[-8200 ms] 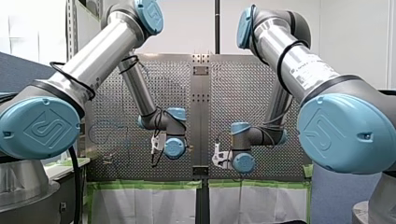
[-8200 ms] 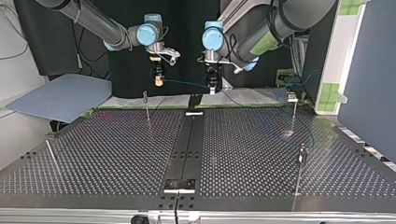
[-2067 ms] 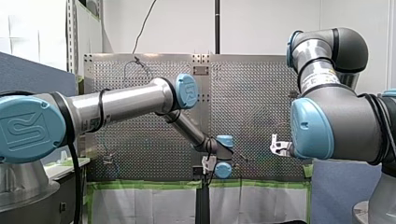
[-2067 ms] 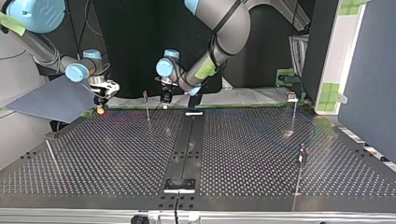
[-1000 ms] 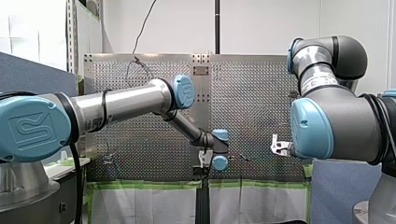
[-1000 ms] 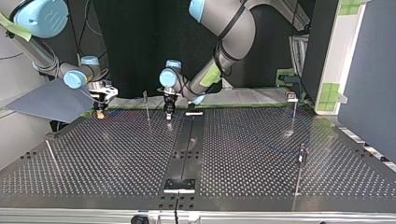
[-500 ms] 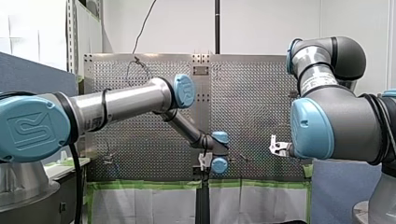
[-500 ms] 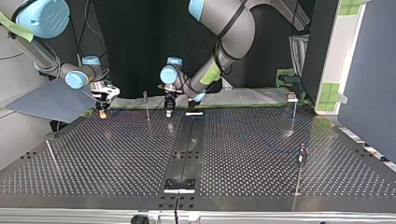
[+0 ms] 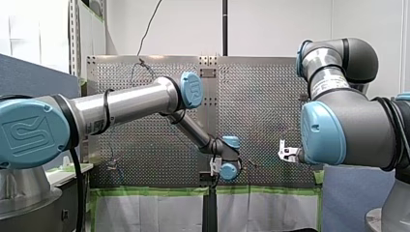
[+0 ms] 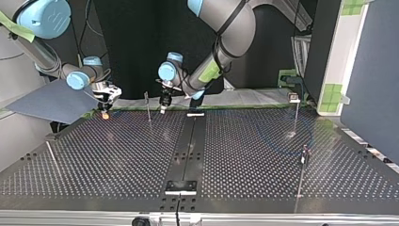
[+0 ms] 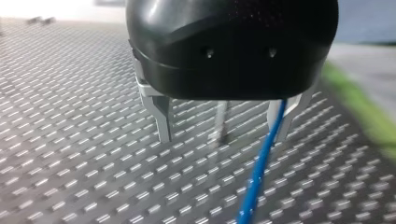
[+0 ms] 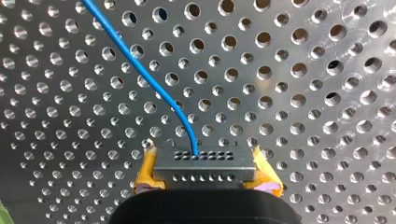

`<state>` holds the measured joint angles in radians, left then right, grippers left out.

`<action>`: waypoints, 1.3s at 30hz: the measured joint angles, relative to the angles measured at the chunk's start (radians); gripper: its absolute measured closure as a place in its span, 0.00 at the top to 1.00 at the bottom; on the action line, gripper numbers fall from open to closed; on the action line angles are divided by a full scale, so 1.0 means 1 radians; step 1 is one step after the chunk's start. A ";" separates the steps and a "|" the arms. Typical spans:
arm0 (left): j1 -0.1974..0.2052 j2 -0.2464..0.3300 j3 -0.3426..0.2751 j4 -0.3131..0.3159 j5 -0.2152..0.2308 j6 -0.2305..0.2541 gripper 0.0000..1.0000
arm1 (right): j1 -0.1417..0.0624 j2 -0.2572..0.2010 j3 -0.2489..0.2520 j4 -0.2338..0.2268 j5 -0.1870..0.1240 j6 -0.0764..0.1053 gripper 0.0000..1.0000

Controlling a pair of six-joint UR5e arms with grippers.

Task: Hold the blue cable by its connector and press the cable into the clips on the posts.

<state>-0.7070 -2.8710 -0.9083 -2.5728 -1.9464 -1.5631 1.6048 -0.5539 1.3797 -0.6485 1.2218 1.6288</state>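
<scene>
Two arms [image 10: 221, 42] [image 10: 44, 59], one blue cable [image 12: 140, 70] and one connector [image 12: 204, 165] are showing; four posts [image 10: 148, 108] [image 10: 296, 115] [image 10: 303, 174] are standing up.

Top view: a post [image 10: 147, 107] stands at the counter's [image 10: 117, 160] far edge, my right jaws at its 9 o'clock, my left jaws at 3; a second post [image 10: 296, 113] far right, a third post [image 10: 302, 172] at its 6. My right jaws hold the connector [image 12: 204, 168].

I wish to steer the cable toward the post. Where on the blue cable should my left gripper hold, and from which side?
Probably the thin straight run of the blue cable, from above, fingers astride it: my left gripper is open with the cable beside one finger. My right gripper holds the connector.
</scene>
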 joint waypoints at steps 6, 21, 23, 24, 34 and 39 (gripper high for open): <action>-0.014 0.000 -0.038 -0.042 -0.011 0.054 1.00 | 0.001 0.000 0.000 0.001 -0.001 0.000 0.00; -0.097 0.073 -0.064 -0.059 0.021 0.051 1.00 | 0.005 0.001 0.000 0.008 -0.008 0.001 0.00; -0.108 0.079 -0.069 -0.052 0.025 0.040 1.00 | 0.005 0.001 0.000 0.008 -0.008 0.001 0.00; -0.113 0.082 -0.075 -0.046 0.028 0.034 1.00 | 0.005 0.001 0.000 0.009 -0.008 0.001 0.00; -0.112 0.085 -0.123 -0.033 0.025 0.008 1.00 | 0.005 0.001 0.000 0.009 -0.008 0.002 0.00; -0.117 0.085 -0.117 -0.031 0.026 0.005 1.00 | 0.005 0.001 0.000 0.009 -0.009 0.002 0.00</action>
<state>-0.8237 -2.7862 -1.0248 -2.6040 -1.9205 -1.5579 1.6099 -0.5533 1.3799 -0.6398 1.2123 1.6309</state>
